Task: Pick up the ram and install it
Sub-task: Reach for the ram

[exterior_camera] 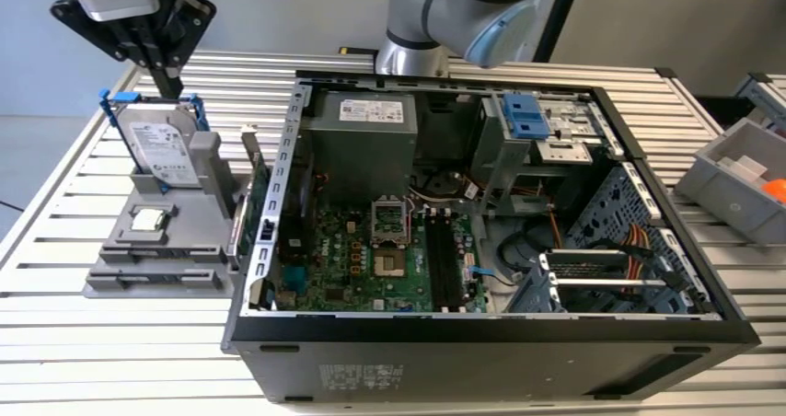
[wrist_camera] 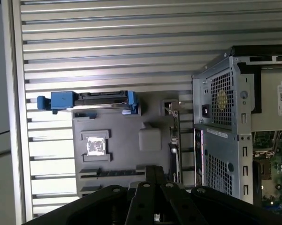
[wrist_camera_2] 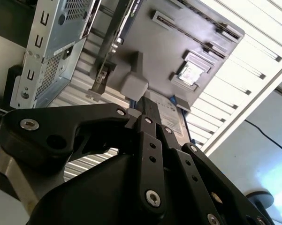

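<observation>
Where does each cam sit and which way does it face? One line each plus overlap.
Exterior view: off the arm, raised, looking down into the case, tray at the exterior view's left; arm and hand show.
First wrist view: on the arm, straight down on tray and case; hand's links show.
Second wrist view: on the arm, looking along the hand toward the tray.
Shared: tray, drive.

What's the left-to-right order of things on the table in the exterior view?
From the exterior view's left: hard drive in its blue-tabbed frame → expansion card standing at the edge of the grey holder → open computer case → grey bin.
</observation>
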